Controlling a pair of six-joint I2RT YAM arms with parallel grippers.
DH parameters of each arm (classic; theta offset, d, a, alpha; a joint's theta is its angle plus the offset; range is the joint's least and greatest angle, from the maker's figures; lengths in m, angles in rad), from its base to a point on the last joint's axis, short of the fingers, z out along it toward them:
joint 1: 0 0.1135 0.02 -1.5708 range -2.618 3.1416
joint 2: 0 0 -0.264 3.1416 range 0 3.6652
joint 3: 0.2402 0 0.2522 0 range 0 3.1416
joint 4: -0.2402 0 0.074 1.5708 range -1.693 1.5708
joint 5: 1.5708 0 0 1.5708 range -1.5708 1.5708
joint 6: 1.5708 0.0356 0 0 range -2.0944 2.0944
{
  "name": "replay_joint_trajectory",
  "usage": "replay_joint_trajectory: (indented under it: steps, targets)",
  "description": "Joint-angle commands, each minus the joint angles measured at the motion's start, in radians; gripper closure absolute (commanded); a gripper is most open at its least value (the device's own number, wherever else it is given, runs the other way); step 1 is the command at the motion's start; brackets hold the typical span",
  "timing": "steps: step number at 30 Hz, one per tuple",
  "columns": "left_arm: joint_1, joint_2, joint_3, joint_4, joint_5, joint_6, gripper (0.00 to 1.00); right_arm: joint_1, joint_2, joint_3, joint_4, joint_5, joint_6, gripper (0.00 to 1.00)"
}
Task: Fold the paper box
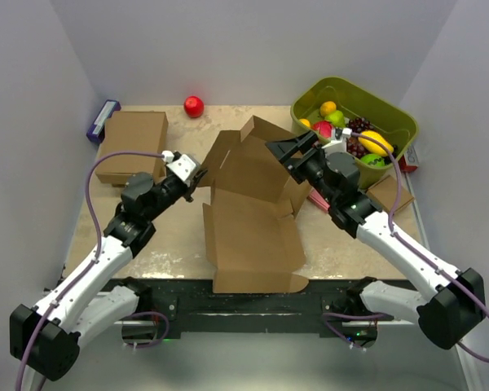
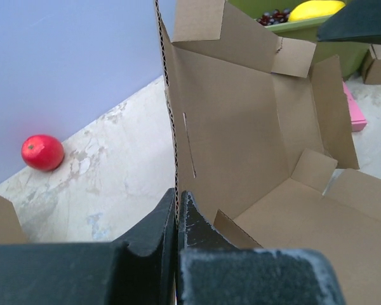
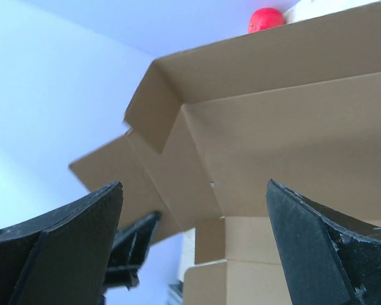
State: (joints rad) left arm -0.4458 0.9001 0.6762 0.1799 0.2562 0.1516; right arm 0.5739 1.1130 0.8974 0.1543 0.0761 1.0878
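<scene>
Left wrist view showed the left gripper point(image 2: 177, 204) pinching an upright wall edge of the paper box point(image 2: 241, 133), mid table point(image 1: 175, 236); the right gripper point(image 3: 193, 187) stood spread wide beside its raised flaps.

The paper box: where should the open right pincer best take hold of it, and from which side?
On the paper box, probably the free upper edge of the raised rear panel, the right pincer coming from the right, jaws astride the sheet. The panel stands upright and thin; the left pincer clamps the box's left edge.
</scene>
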Motion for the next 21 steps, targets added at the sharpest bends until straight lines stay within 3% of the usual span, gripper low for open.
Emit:
replay_joint_trajectory:
  steps: [1,11,21]
  targets:
    - [-0.010,-0.030,-0.024,0.044,0.104,0.069,1.00,-0.049,-0.019,-0.073,0.162,-0.044,0.199,0.01]
    - [-0.024,-0.064,-0.052,0.058,0.186,0.123,1.00,-0.239,0.025,-0.179,0.349,-0.197,0.411,0.02]
    - [-0.041,-0.081,-0.063,0.050,0.216,0.166,1.00,-0.336,0.165,-0.196,0.467,-0.309,0.547,0.03]
